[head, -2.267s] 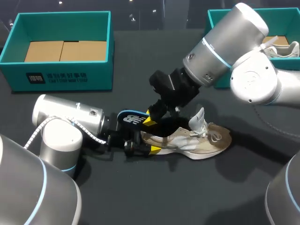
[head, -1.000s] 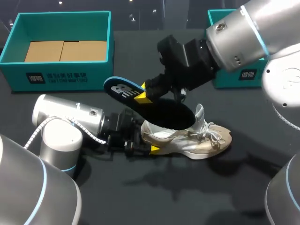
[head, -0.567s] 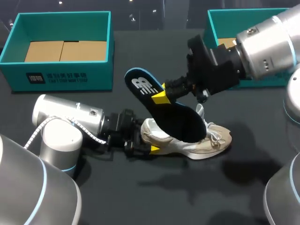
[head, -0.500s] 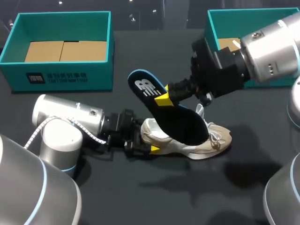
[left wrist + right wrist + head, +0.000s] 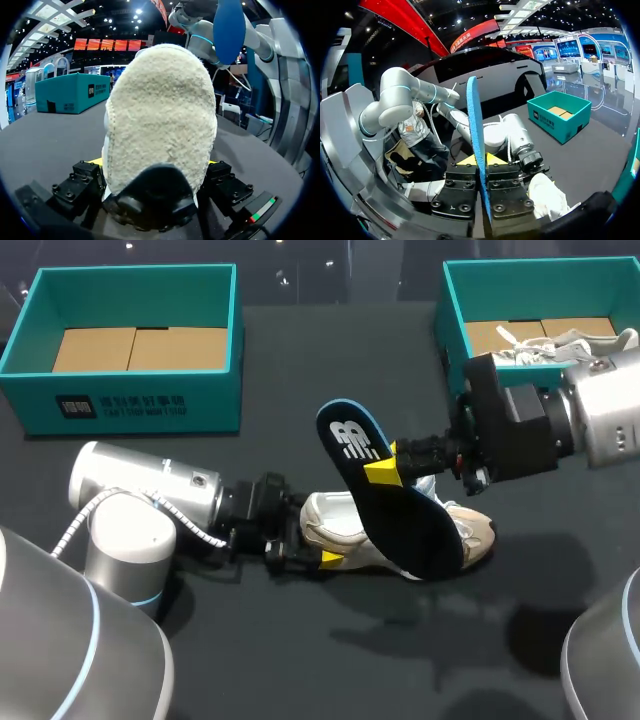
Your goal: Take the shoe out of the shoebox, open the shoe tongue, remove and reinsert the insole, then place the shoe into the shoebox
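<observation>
Now the left hand (image 5: 310, 536) grips the shoe (image 5: 340, 525) by its heel on the bench (image 5: 300, 660). Just past it, the right hand (image 5: 385, 472) pinches the insole (image 5: 400, 520), held over the shoe. Pushed back crooked, it might bunch up or knock the shoe loose.

In the head view the insole (image 5: 402, 512) hides the middle of the shoe (image 5: 335, 523).

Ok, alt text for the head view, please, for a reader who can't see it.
The right gripper holds a black, blue-edged insole tilted over a beige shoe, whose heel the left gripper clamps on the dark table. The left shoebox holds only cardboard; the right shoebox holds another shoe.
</observation>
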Controlling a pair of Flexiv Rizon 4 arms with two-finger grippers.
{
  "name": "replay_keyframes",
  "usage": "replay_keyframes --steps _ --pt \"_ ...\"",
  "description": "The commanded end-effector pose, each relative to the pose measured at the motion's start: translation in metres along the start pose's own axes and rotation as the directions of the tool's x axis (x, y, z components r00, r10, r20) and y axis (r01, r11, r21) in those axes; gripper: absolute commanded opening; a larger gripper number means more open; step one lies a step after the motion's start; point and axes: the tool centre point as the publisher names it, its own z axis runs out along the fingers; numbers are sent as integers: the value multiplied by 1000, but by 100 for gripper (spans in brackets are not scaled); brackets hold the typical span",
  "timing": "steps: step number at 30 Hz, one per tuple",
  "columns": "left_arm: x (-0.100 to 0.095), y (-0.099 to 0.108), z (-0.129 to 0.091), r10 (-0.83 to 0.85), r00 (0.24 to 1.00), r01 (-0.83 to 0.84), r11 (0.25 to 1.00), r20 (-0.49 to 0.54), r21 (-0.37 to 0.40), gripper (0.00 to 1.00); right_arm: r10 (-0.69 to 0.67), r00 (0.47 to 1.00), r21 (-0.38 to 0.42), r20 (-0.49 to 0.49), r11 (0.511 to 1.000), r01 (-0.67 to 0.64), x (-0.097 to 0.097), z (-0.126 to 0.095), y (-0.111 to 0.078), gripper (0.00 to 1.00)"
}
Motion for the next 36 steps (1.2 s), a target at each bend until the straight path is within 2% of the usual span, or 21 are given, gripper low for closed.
replay_keyframes --steps 1,7,24,30,36 --pt "2 4 -1 0 1000 0 1000 1 -1 0 18 998 -174 62 985 -7 19 -22 -18 0" --pt "2 4 -1 0 1000 0 1000 1 -1 0 23 998 -243 65 970 -7 21 -30 -25 0" --pt "2 4 -1 0 1000 0 1000 1 -1 0 127 991 -327 38 939 -108 17 -34 -31 0" --pt "2 4 -1 0 1000 0 1000 1 -1 0 131 990 -356 47 928 -106 13 -34 -28 0" --pt "2 4 -1 0 1000 0 1000 1 -1 0 119 993 -336 21 936 -105 1 -29 -17 0"
